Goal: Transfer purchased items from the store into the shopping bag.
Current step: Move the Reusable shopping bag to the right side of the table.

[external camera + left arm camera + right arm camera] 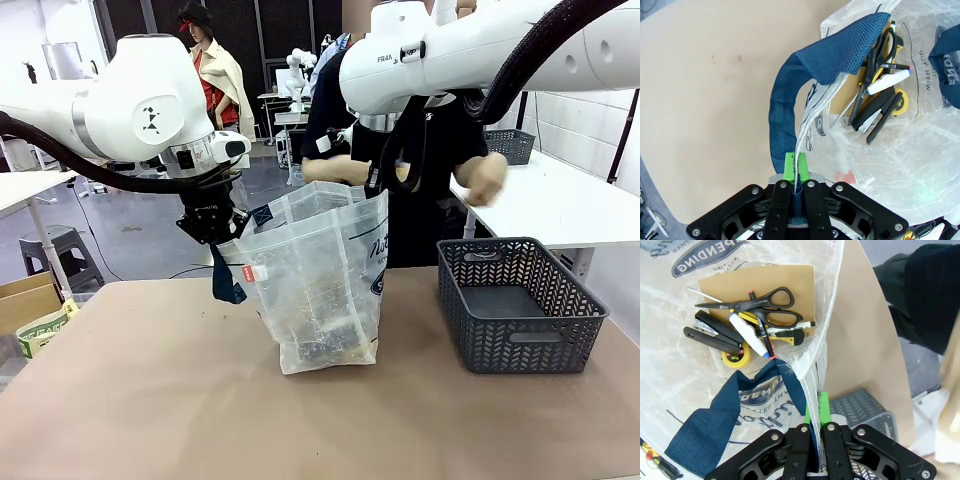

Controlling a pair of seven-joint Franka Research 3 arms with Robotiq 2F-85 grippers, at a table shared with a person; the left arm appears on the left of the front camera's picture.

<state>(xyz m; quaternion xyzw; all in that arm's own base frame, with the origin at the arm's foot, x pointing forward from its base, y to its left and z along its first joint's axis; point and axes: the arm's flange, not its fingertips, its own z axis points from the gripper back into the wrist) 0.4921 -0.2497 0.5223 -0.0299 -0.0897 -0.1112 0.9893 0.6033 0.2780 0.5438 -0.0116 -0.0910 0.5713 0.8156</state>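
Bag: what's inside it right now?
Inside the bag: scissors, a black stapler, a yellow tape measure and a white marker, lying on a brown card. Anything beneath the card is hidden.

The left arm (pixel 140 105) and the right arm (pixel 470 50) are white and rounded, each with a black ribbed cable (pixel 110 181). The left gripper (pixel 796 159) and right gripper (pixel 816 401) are black, with silver screws (pixel 755 190) and green pads (pixel 788 167).

You have the shopping bag (pixel 325 290) in the middle of the table (pixel 150 400), with the store (pixel 520 310) to its right, apart from it. In the bag, scissors (pixel 757 305), a stapler (pixel 710 331) and a tape measure (pixel 735 356) lie on the flat pack (pixel 790 277). The person (pixel 450 150) stands behind, at the far side.
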